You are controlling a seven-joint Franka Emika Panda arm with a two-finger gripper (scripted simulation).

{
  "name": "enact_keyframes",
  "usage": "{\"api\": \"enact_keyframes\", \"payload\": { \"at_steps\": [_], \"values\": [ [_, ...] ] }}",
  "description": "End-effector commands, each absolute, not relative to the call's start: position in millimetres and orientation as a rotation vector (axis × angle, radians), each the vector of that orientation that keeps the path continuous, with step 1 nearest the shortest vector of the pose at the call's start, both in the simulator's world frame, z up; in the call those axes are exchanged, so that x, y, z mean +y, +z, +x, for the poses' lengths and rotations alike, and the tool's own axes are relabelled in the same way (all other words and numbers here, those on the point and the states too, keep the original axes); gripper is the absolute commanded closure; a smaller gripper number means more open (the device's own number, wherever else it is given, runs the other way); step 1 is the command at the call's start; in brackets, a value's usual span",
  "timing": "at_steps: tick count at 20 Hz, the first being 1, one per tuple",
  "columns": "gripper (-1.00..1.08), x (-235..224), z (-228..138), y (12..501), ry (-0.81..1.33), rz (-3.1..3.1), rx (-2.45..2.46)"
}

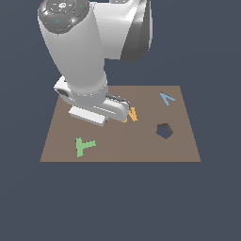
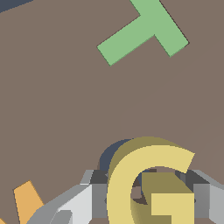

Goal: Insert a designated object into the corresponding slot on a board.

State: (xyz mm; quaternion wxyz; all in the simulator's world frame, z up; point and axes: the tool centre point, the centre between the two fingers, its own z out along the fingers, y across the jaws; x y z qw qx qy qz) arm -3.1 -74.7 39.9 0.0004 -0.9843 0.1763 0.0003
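Note:
In the wrist view my gripper [image 2: 148, 195] is shut on the yellow G block [image 2: 131, 183], with a grey finger [image 2: 94, 192] on each side of it. A dark curved sliver of the G-shaped slot [image 2: 109, 156] shows on the brown board [image 2: 57, 109] just behind the block's rounded edge; the block covers the rest. I cannot tell whether the block touches the board. In the exterior view the arm's hand [image 1: 100, 110] sits low over the board [image 1: 183, 146] left of centre and hides the G, the fingers and the slot.
A green T [image 1: 84, 146] [image 2: 144, 30] lies near the board's front edge at the exterior view's left. An orange M [image 1: 132, 114] [image 2: 27, 201] lies beside the hand. A dark pentagon recess [image 1: 164, 131] and a blue letter [image 1: 166, 98] are at the exterior view's right.

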Motion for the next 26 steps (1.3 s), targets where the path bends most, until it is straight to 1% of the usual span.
{"api": "enact_keyframes", "payload": {
  "at_steps": [1,10,16,17,26],
  "values": [
    [1.08,-70,-3,40,0.001,-3.103,0.485],
    [1.08,-65,-4,40,0.002,-3.112,0.421],
    [1.08,-65,-5,30,0.002,-3.115,0.413],
    [-0.92,-65,-5,30,0.002,-3.115,0.413],
    [-0.92,-65,-5,30,0.002,-3.115,0.413]
  ]
}}
